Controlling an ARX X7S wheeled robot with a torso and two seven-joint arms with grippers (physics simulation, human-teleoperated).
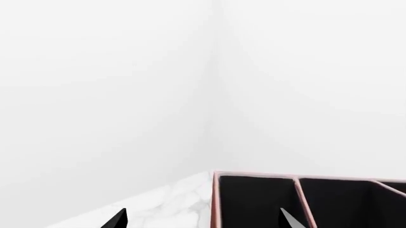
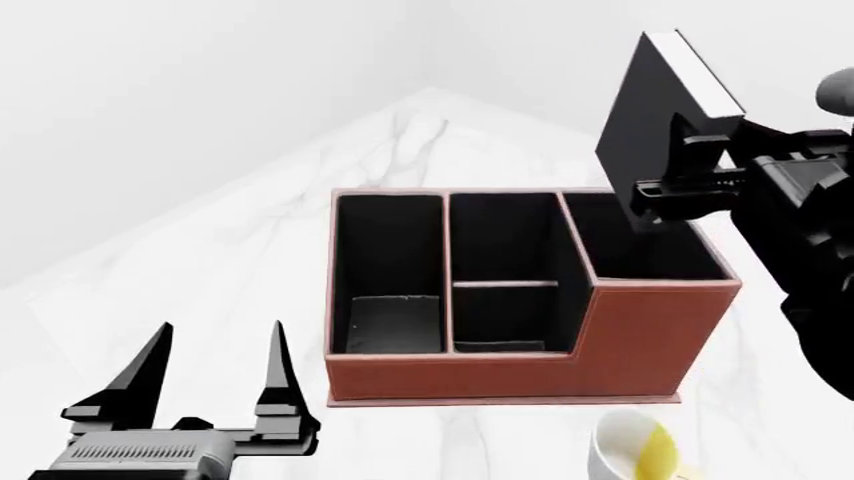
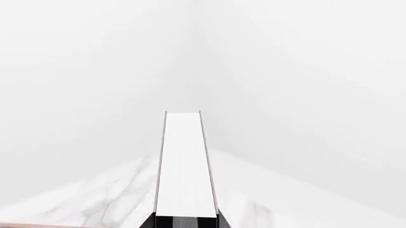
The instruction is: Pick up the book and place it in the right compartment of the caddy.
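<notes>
The reddish-brown caddy [image 2: 534, 372] stands on the marble table; its back corner also shows in the left wrist view [image 1: 219, 199]. Its right compartment [image 2: 638, 252], squarish with the tallest front wall, is black inside. My right gripper [image 2: 678, 165] is shut on the black book [image 2: 654, 110], holding it upright and slightly tilted above that compartment's back right part. In the right wrist view the book's white page edge [image 3: 185, 166] stands between the jaws of the gripper [image 3: 185, 222]. My left gripper [image 2: 220, 372] is open and empty, low, to the left of the caddy.
A white-and-yellow mug [image 2: 638, 450] sits in front of the caddy's right end. The caddy's long narrow left compartment [image 2: 387, 265] and the middle pair [image 2: 505, 270] split by a low divider hold nothing visible. White walls close the table's far corner.
</notes>
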